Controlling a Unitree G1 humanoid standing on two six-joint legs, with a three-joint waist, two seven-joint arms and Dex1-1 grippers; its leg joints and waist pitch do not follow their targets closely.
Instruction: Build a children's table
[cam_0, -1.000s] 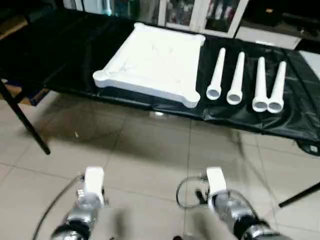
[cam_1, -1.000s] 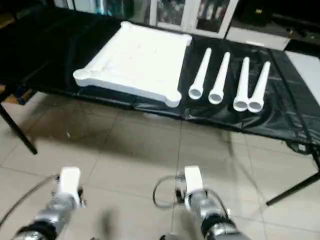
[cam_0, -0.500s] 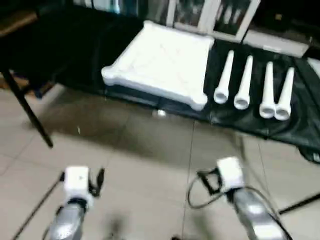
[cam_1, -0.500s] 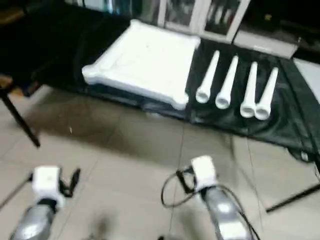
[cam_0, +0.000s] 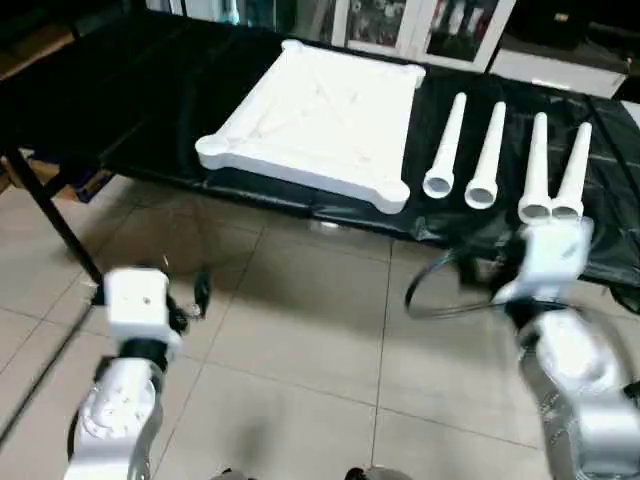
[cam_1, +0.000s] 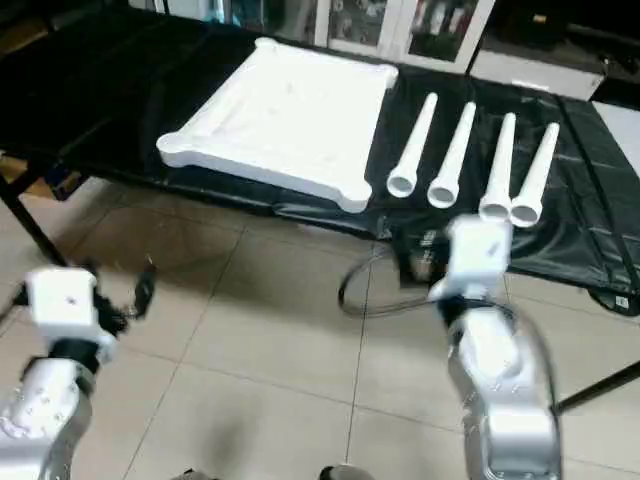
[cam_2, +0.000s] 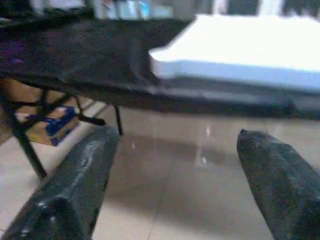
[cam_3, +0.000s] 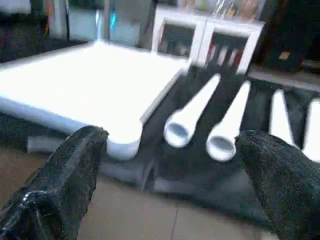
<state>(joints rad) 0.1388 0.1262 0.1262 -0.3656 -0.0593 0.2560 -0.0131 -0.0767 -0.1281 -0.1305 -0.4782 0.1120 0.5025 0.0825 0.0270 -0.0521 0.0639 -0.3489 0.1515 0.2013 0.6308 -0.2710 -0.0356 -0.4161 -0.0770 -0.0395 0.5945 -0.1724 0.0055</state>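
The white square tabletop (cam_0: 318, 115) of the children's table lies on the black-covered work table (cam_0: 120, 110), rim and round corner sockets facing up. To its right, several white tapered legs (cam_0: 445, 148) lie side by side, their open ends toward me. Over the floor, short of the table's front edge, my left gripper (cam_2: 176, 134) is open and holds nothing, facing the tabletop's near left corner (cam_2: 165, 62). My right gripper (cam_3: 171, 134) is open too, with nothing in it, and faces the two left legs' open ends (cam_3: 176, 134). My right arm (cam_0: 560, 340) is raised just before the legs.
Beige tiled floor (cam_0: 300, 330) lies between me and the work table. A black metal table leg (cam_0: 50, 215) slants down at the left, with a box (cam_2: 52, 125) under the table. Glass-fronted cabinets (cam_0: 390, 20) stand behind.
Both arms have lifted and reached forward toward the work table; the right one now sits close to the legs' open ends. The camera has also shifted.
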